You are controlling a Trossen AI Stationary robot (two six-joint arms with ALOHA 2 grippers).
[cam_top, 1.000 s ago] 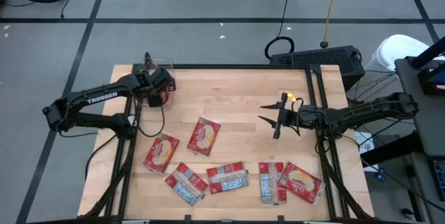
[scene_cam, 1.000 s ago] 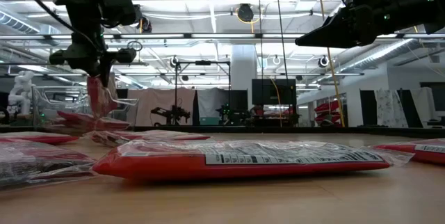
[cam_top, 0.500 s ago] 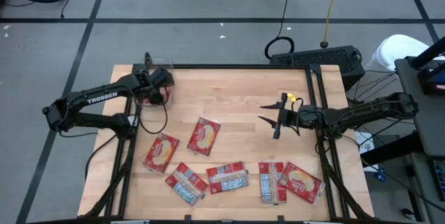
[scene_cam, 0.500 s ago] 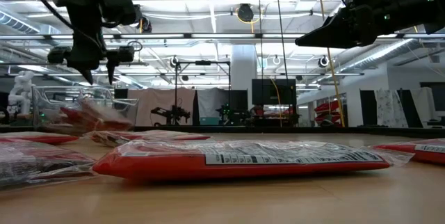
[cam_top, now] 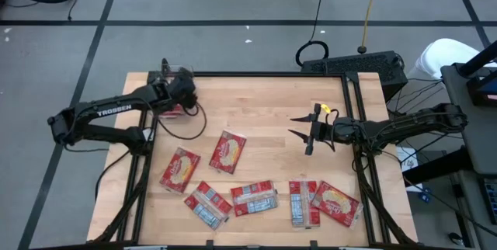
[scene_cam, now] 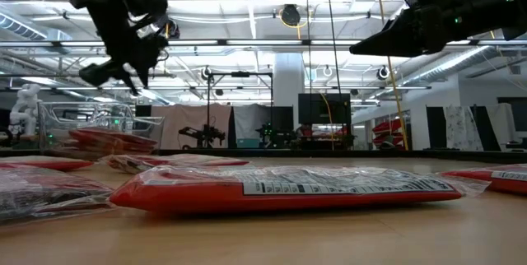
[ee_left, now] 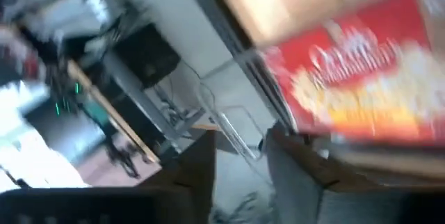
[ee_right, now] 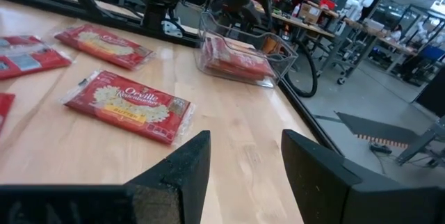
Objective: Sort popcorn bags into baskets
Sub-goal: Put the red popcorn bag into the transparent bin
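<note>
While my left pincer (cam_top: 185,95) hangs empty above the clear basket (cam_top: 177,89) at the table's (cam_top: 272,118) upper left, its fingers stand partly open. Red popcorn bags (ee_right: 233,60) lie inside that basket. My right pincer (cam_top: 304,134) waits spread at right centre, holding nothing. Six bags (cam_top: 227,151) lie along the lower table.

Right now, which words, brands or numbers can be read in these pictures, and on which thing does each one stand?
"TROSSEN": white letters on the left arm, high view.
"Orville": on the popcorn bag nearest the right gripper, right wrist view; the smaller line under it is too blurred to read.
White label panels on the other popcorn bags: print and barcode too small to read.
Left wrist view: blurred, nothing legible.
</note>
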